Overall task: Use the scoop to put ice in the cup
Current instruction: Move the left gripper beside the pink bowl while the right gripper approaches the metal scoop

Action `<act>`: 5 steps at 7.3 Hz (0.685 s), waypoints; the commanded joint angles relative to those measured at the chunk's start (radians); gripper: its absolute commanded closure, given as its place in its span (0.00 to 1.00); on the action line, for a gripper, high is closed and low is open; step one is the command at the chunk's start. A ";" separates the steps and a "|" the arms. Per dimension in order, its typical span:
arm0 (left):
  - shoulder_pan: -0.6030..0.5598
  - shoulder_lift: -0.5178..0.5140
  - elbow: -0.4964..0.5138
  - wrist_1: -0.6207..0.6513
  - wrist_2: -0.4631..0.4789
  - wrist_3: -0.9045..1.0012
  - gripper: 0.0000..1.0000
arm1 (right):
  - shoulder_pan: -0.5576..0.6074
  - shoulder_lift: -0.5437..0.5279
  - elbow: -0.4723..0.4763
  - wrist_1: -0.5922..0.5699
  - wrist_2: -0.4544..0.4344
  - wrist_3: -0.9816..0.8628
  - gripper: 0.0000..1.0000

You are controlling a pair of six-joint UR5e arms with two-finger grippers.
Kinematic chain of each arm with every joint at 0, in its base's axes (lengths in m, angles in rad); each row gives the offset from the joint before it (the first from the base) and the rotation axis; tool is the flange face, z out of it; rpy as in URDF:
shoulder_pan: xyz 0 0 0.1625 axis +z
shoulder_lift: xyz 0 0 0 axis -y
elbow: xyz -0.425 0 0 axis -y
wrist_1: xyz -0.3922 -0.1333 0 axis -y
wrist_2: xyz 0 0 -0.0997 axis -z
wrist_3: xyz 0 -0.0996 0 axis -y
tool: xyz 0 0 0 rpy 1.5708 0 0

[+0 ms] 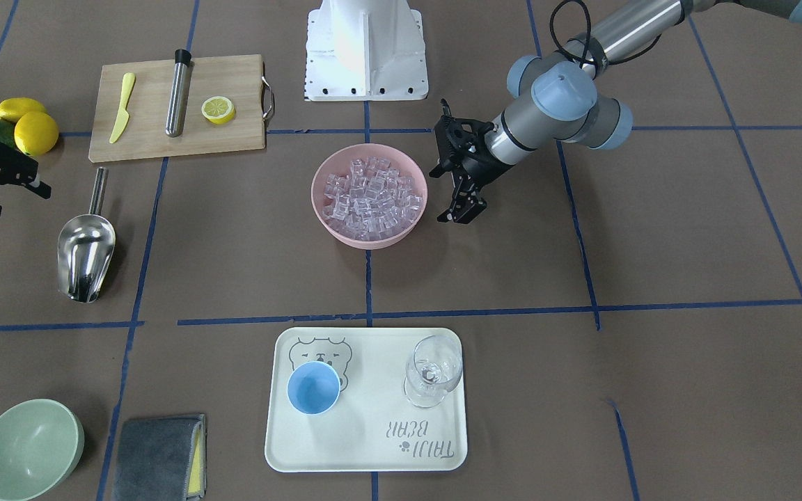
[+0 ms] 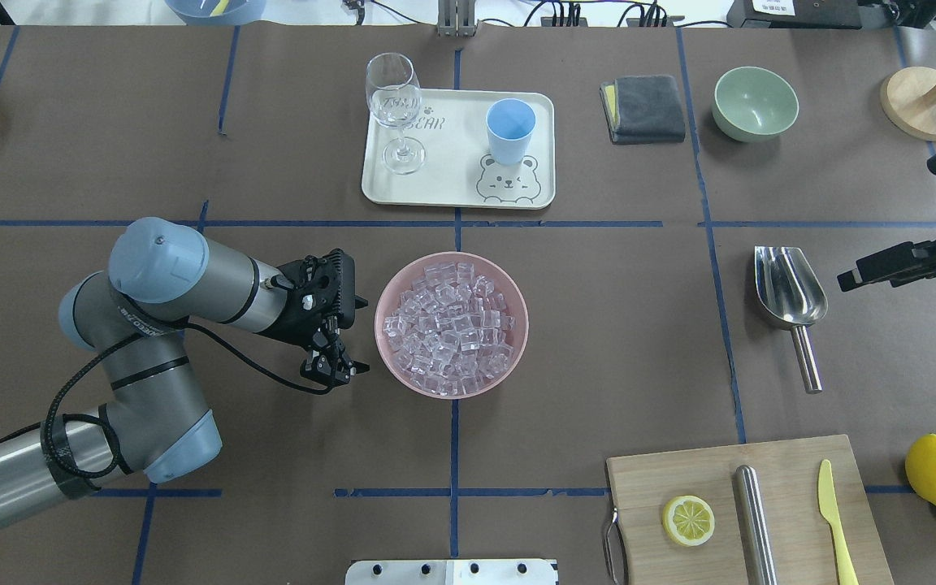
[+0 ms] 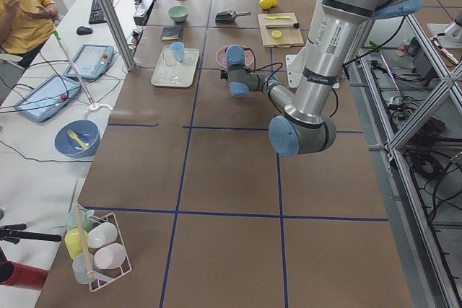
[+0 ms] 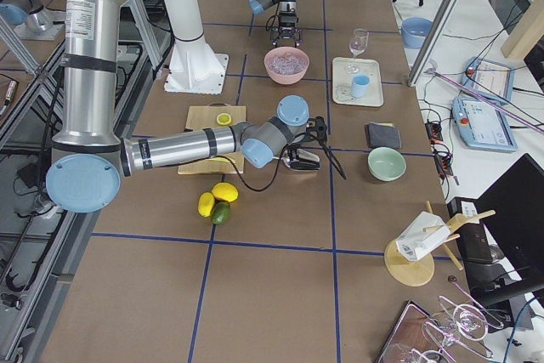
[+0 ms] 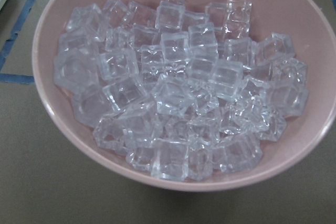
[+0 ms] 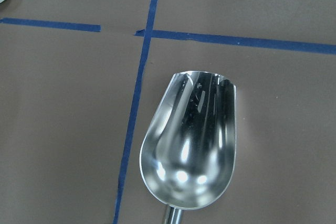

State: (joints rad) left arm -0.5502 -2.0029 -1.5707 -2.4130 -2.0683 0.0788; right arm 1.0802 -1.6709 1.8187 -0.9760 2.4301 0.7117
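The ice (image 1: 371,195) fills a pink bowl (image 1: 324,217) at the table's middle; it also shows in the overhead view (image 2: 452,325) and fills the left wrist view (image 5: 178,93). My left gripper (image 1: 436,195) is open and empty, just beside the bowl's rim (image 2: 362,337). The steel scoop (image 1: 85,254) lies flat and empty on the table (image 2: 789,284), straight below the right wrist camera (image 6: 191,150). My right gripper (image 1: 21,202) hovers open beside the scoop, apart from it (image 2: 890,223). The light-blue cup (image 1: 313,387) stands upright and empty on a cream tray (image 1: 373,431).
A clear wine glass (image 1: 432,372) shares the tray. A pale green bowl (image 1: 28,449) and a folded grey cloth (image 1: 161,459) sit beside the tray. A cutting board (image 1: 150,132) holds a knife, a steel cylinder and a lemon half. Lemons (image 1: 35,132) lie near the right gripper.
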 commanded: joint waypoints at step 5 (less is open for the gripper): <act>0.001 0.006 0.000 -0.021 0.074 -0.011 0.00 | -0.320 -0.139 0.148 0.008 -0.360 0.330 0.00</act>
State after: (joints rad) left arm -0.5491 -2.0011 -1.5695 -2.4325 -2.0113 0.0738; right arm 0.8350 -1.7772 1.9524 -0.9722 2.1554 1.0115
